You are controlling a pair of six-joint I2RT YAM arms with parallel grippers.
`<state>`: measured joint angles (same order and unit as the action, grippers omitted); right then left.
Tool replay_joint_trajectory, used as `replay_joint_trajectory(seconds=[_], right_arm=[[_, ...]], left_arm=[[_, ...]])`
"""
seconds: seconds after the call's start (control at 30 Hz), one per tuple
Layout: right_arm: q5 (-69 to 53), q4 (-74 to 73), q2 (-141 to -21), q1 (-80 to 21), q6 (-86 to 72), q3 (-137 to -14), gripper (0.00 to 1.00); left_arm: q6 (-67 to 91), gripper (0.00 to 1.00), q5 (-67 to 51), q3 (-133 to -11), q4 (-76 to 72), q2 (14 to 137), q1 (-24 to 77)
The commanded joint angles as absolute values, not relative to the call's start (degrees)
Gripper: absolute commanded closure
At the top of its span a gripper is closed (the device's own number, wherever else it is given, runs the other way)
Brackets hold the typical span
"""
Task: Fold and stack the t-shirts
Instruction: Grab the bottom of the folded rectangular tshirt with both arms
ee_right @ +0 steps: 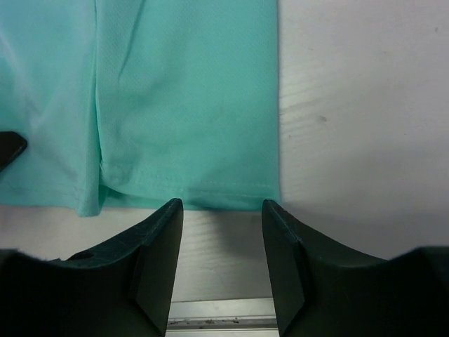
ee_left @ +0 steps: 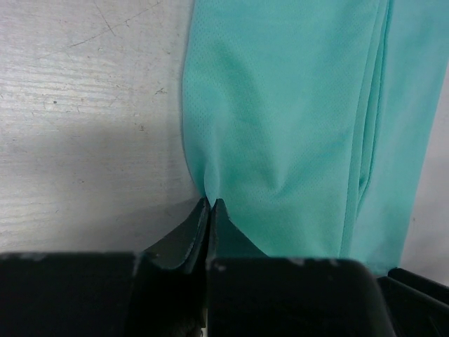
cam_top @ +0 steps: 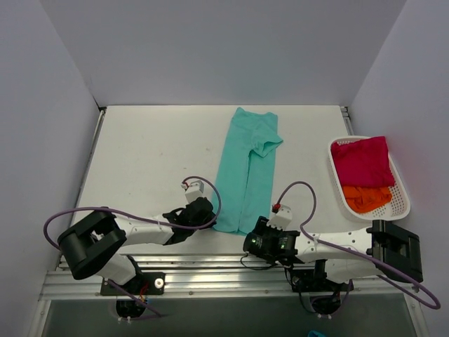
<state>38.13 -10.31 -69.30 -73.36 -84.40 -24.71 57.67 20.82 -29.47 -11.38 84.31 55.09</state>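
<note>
The teal t-shirt (cam_top: 249,172) lies flat on the white surface (cam_top: 154,154). It is folded lengthwise into 1 long narrow strip that runs from the far edge toward the arms, and 1 sleeve is turned out on its right side near the far end.

The left pincer (ee_left: 210,208) is at the near left corner of this strip. Its 2 fingers are pressed together on the left edge of the fabric, and the cloth makes small creases that gather at the tips.

The right pincer (ee_right: 221,210) is low at the near right corner, with its fingers apart and nothing between them. The hem of the shirt lies just beyond the tips, very near them.

At the right side of the surface stands a white mesh basket (cam_top: 403,191). It holds 2 more garments: the crimson-pink t-shirt (cam_top: 361,161) in the far part and the orange t-shirt (cam_top: 366,199) in the near part, both crumpled and touching each other.
</note>
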Motion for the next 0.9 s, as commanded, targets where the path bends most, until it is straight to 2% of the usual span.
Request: replay_joint_trajectory(seconds=[0.0,0.1,0.17,0.63,0.87], right_arm=[[43.59,-22.03,-67.86,-76.11,-92.36,-26.81,0.54],[44.21,-24.6,-66.45,-78.13,-96.14,-26.28,0.38],[44.56,-24.96,-65.83,-78.48,-97.29,-25.93,0.37],[47.02,-20.83,-71.36,-77.52,-101.08,-23.55,0.4],[46.5,-16.88,-76.73,-72.96,-95.72,-24.7,0.48]], left_arm=[[56.95,0.98,21.27,-29.97,-9.58,86.13,55.37],[56.87,0.98,20.92,-30.06,-10.28,86.83,55.37],[56.69,0.98,20.83,-30.32,-10.55,87.36,55.37],[56.51,0.98,20.3,-30.06,-9.85,86.75,55.37],[56.43,0.98,20.65,-29.45,-8.96,85.26,55.37]])
